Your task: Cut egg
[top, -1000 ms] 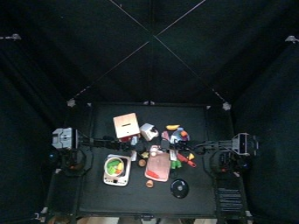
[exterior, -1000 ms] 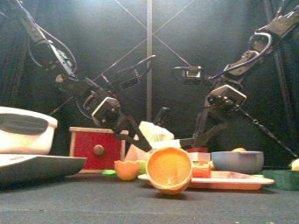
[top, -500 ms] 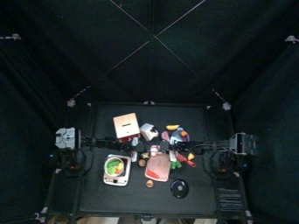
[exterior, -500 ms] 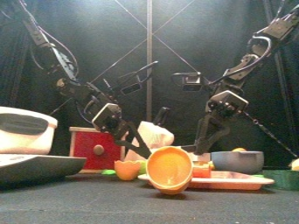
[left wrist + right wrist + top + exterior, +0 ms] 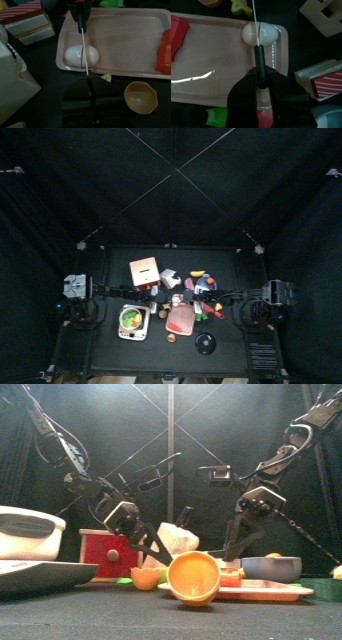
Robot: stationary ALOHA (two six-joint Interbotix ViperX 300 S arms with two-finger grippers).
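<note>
Egg (image 5: 83, 54), white and round, lies on a pink tray (image 5: 127, 30), close to one of its corners. Across the egg runs the thin blade of a knife (image 5: 260, 52), along the egg's middle line; whether the blade has entered the egg cannot be told. The right gripper (image 5: 260, 75) is clamped on the knife's black handle, which points at the egg from above the tray. The left gripper (image 5: 89, 92) hangs over the worktop (image 5: 147, 353) just outside the tray on the opposite side of the egg, facing the knife's handle; its jaws are dark against the dark surface, and they are shut. A red piece (image 5: 163, 50) lies on the tray well apart from the egg, at the far rim. An orange cup (image 5: 139, 96) stands on the worktop just beside the tray, near the left gripper. A box (image 5: 27, 20) with red and white stripes sits off the tray's corner nearest the egg. From the front, the cup is near and large, leaning at the tray's front edge, a blue bowl (image 5: 270, 568) stands to its right, and both arms slant down behind them toward the tray. From above, the tray sits in the middle of the worktop, between the two arms.
</note>
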